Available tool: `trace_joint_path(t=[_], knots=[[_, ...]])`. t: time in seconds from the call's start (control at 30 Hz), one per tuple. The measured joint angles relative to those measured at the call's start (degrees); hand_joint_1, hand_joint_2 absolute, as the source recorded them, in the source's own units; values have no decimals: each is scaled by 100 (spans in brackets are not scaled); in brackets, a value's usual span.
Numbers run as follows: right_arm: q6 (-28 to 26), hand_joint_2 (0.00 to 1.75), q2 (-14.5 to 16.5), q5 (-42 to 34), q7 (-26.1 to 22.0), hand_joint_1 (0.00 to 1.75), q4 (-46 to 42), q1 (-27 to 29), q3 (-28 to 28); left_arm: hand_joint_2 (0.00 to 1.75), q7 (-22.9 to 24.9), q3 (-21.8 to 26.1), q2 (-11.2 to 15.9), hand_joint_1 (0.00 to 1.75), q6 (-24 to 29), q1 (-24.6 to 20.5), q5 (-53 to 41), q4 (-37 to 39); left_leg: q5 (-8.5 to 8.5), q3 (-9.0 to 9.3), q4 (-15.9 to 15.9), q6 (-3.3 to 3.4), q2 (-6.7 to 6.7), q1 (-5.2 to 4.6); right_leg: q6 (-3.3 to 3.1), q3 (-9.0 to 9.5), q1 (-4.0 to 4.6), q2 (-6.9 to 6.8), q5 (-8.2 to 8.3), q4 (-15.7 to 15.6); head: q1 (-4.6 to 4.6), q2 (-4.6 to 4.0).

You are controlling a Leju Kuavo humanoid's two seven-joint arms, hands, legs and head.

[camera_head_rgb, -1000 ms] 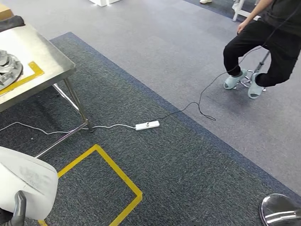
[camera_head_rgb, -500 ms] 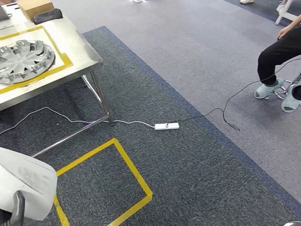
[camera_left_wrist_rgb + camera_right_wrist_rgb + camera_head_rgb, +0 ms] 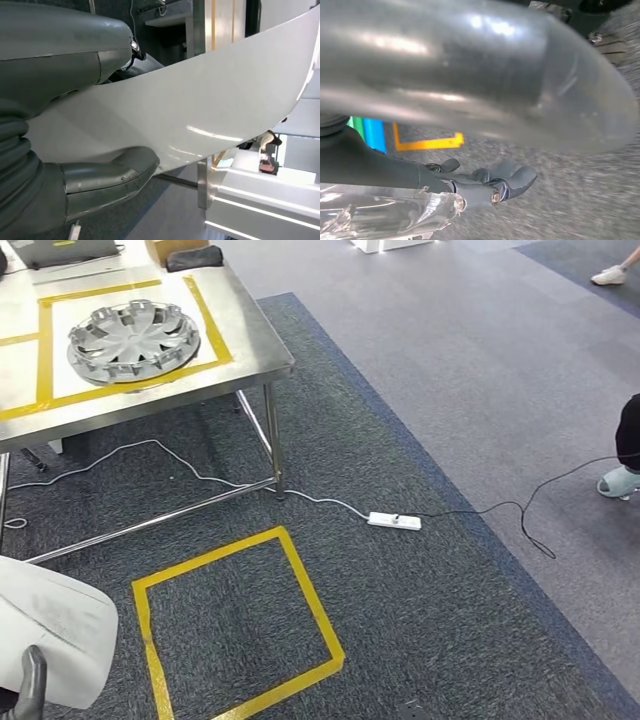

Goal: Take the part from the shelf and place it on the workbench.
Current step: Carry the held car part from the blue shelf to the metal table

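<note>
The left hand [image 3: 56, 165] is clamped on the white part [image 3: 211, 100], carried low at the robot's left side, well apart from the workbench [image 3: 249, 345]. The part looks thin, smooth and probably slippery (best gripped near its edge). The wrist view shows the clasp; the head view shows the workbench. Whether the right hand [image 3: 486, 182] is closed I cannot tell.

A silver hubcap [image 3: 133, 339] lies on the steel tabletop [image 3: 249, 340], inside a yellow taped rectangle [image 3: 204, 310]. A dark pouch [image 3: 195, 257] sits at the far edge. On the carpet [image 3: 392, 620] — a yellow taped square [image 3: 313, 600], a white power strip [image 3: 394, 521] with a white cable [image 3: 173, 462] under the table and a black cable [image 3: 528, 530] running toward a person's slippered foot [image 3: 620, 481].
</note>
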Motion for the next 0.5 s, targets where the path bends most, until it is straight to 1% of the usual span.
trace_joint_path(t=[0.03,0.07,0.1,0.13,0.17,0.2,0.23,0.27,0.3,0.33,0.37,0.4,0.43,0.47,0.5], knots=[[1,0,0,1,-1,0,-1,1,1,175,-3,1,1,175,-13,-3,7,0,5,-1,-1,25,-59,10,21,-148,-11,178,-172,317,13,0],[1,0,0,1,-1,0,-1,5,2,175,-5,2,1,175,-18,-6,11,0,7,-5,0,44,-124,11,31,-348,-14,312,-362,717,20,1],[2,0,0,2,-1,0,-1,9,3,175,-6,3,2,175,-23,-5,12,0,8,-7,1,55,-195,9,36,-545,-15,375,-500,1088,24,1],[2,0,0,2,1,0,0,13,4,175,-6,4,2,175,-31,-3,12,0,8,-7,2,58,-274,6,33,-682,-13,404,-538,1316,24,1],[3,0,0,2,1,0,0,19,5,175,-6,6,2,175,-41,-1,13,0,8,-3,3,57,-359,4,24,-723,-12,421,-462,1334,23,1],[4,0,0,2,1,0,0,23,5,175,-6,7,2,175,-54,0,13,0,9,5,4,55,-444,4,8,-656,-13,449,-284,1129,23,1],[5,0,0,2,1,0,1,26,5,175,-6,8,2,175,-66,0,13,0,9,14,5,48,-525,5,-10,-504,-19,521,-50,759,25,1],[7,0,-1,2,1,0,1,30,6,175,-6,8,2,175,-75,-2,13,0,10,16,11,32,-600,-1,-28,-333,-31,660,138,355,24,1],[7,0,-1,2,-3,0,2,29,7,175,-6,8,3,175,-85,-3,14,0,11,10,18,9,-670,-6,-42,-193,-45,774,265,37,21,1],[8,0,-1,3,-7,0,2,27,9,175,-6,7,4,175,-97,-3,13,0,17,-3,23,-22,-728,-7,-54,-107,-52,860,324,-158,18,1],[8,0,-2,4,-10,0,2,21,11,175,-7,7,6,175,-112,0,9,0,28,-20,20,-59,-784,-4,-72,-78,-50,885,323,-223,15,1],[8,0,-2,4,-14,0,2,9,13,175,-8,6,10,175,-131,11,2,0,44,-37,9,-98,-839,9,-97,-73,-41,826,334,-230,14,1],[9,0,-1,5,-15,0,2,-1,15,175,-9,5,20,175,-144,24,-13,-1,48,-49,6,-131,-842,19,-135,-68,-40,765,349,-244,15,1],[11,0,-2,5,-16,0,2,-7,17,175,-11,4,30,175,-153,34,-27,-1,11,-77,47,-166,-763,18,-176,-60,-43,701,365,-266,3,1],[14,0,-2,5,-16,0,2,-7,21,175,-13,0,40,175,-157,34,-41,-2,-91,-153,190,-197,-628,13,-211,-52,-51,630,380,-289,-11,0]])
